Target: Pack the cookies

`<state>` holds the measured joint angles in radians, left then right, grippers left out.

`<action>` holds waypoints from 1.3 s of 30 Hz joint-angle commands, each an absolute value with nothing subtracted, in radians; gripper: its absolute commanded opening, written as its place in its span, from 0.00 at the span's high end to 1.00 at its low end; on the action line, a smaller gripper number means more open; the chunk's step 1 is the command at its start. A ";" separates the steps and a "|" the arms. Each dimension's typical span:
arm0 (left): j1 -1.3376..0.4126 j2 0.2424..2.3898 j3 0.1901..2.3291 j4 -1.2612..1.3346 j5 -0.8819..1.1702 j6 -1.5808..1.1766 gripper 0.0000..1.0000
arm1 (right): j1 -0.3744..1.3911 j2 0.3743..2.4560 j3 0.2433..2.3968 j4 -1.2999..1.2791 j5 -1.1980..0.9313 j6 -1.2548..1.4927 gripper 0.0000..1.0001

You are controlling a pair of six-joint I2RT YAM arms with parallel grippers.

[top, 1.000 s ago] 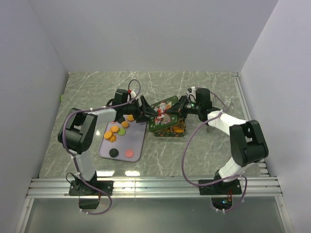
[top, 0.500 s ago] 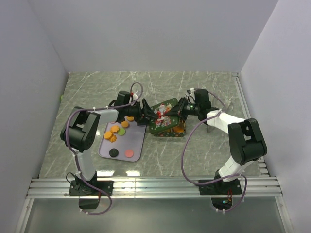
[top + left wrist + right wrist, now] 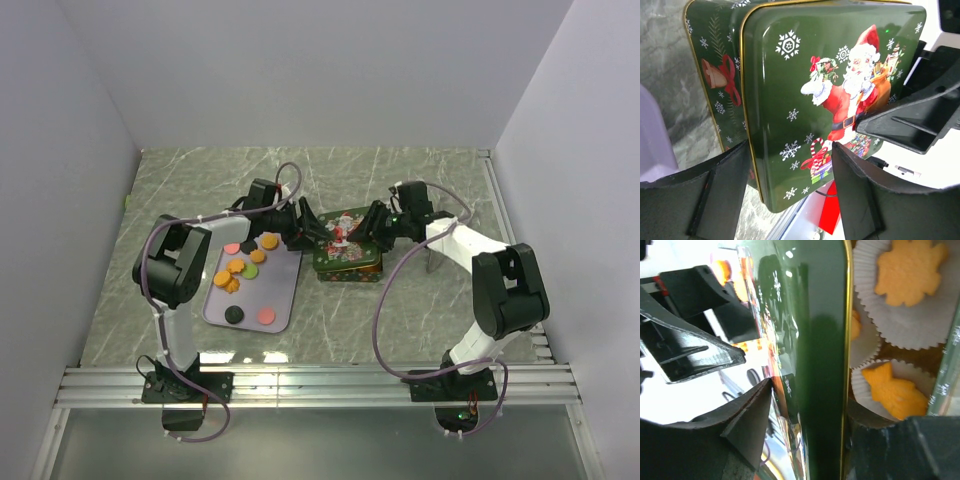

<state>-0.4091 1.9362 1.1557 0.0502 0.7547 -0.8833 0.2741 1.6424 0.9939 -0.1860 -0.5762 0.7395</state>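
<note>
White walls on three sides, grey-green marble table [image 3: 420, 180] below.

Left arm [image 3: 175, 265] and right arm [image 3: 500, 290] both reach in to table centre, heads facing each other.

Lavender tray [image 3: 282, 295] sits just at 9 o'clock of the green tin [image 3: 350, 272].

Santa lid [image 3: 345, 242] lies over the tin but isn't seated. In the left wrist view the tin wall shows past one lid edge. In the right wrist view the inside shows past the other.

Left gripper [image 3: 305, 232] is at the lid's 10 o'clock. Its fingers [image 3: 705, 195] are spread with the lid corner between them. Can't tell if they touch it.

Right gripper [image 3: 368, 224] is at the lid's 2 o'clock, claw parted. The lid edge runs between the fingers [image 3: 750, 415], with a gap on the near side.

Cookies [image 3: 235, 268] are on the tray:
- mostly orange, clustered in the 12 o'clock half, with one green among them
- one pink at the 11 o'clock corner
- one black and one pink side by side at the 6 o'clock end

White cups [image 3: 920, 310] inside the tin each hold an orange shaped biscuit [image 3: 910, 267].
</note>
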 commanded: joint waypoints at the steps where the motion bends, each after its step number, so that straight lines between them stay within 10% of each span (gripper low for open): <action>1: -0.423 1.951 1.216 0.028 0.742 -0.856 0.30 | 0.270 1.637 1.084 -0.309 -0.473 0.669 0.46; 39: -0.497 2.060 1.374 -0.075 0.678 -0.861 0.33 | 0.241 1.618 1.355 -0.859 -0.058 0.495 0.32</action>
